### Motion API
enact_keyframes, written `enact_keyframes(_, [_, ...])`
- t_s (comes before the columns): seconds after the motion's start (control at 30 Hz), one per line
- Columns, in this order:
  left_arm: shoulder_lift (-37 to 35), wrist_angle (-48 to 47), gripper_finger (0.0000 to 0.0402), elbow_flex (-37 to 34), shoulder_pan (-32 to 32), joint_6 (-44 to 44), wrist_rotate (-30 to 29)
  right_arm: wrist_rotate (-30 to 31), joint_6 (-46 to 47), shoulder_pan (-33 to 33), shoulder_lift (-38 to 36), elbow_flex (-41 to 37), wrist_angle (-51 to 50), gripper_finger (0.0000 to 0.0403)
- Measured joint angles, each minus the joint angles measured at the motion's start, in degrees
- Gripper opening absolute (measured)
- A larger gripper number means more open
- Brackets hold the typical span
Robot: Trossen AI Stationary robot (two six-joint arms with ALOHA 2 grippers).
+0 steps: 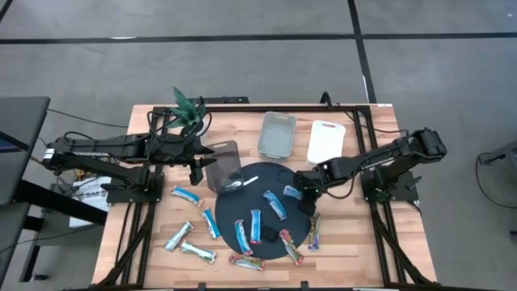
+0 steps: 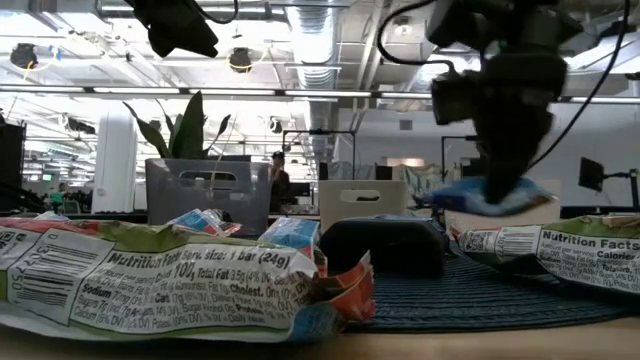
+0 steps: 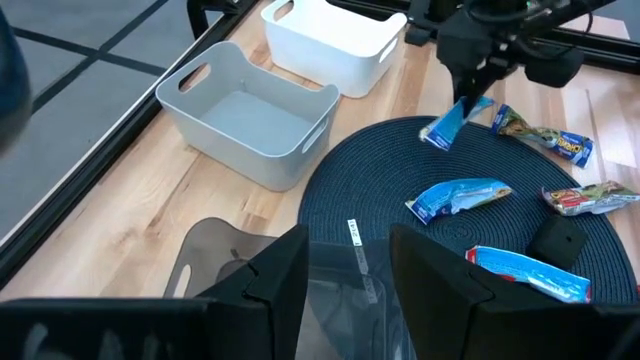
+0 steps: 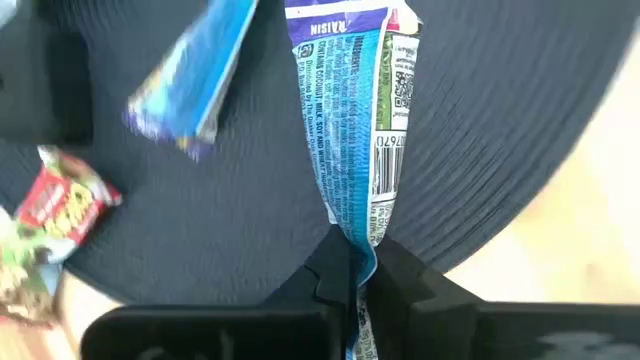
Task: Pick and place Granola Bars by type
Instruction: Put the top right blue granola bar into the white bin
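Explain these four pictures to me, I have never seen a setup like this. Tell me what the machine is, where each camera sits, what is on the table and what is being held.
This is a robot with two dark arms at a wooden table, each ending in a two-finger gripper. One camera looks straight down from above, one looks level across the tabletop, and one sits on each wrist. On the table lie a dark round mat, a grey bin, a white bin, a clear bin and many wrapped granola bars, some on the mat and some beside it. The right gripper is shut on the end of a light blue bar, holding it over the mat. The left gripper hangs over the clear bin and holds nothing.
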Motion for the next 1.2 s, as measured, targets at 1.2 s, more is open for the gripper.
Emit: enact_keyframes(1.2, [-0.02, -0.02, 0.0134, 0.02, -0.04, -0.04, 1.53, 17.86, -3.35, -33.01, -14.24, 10.24, -27.46, 0.0005])
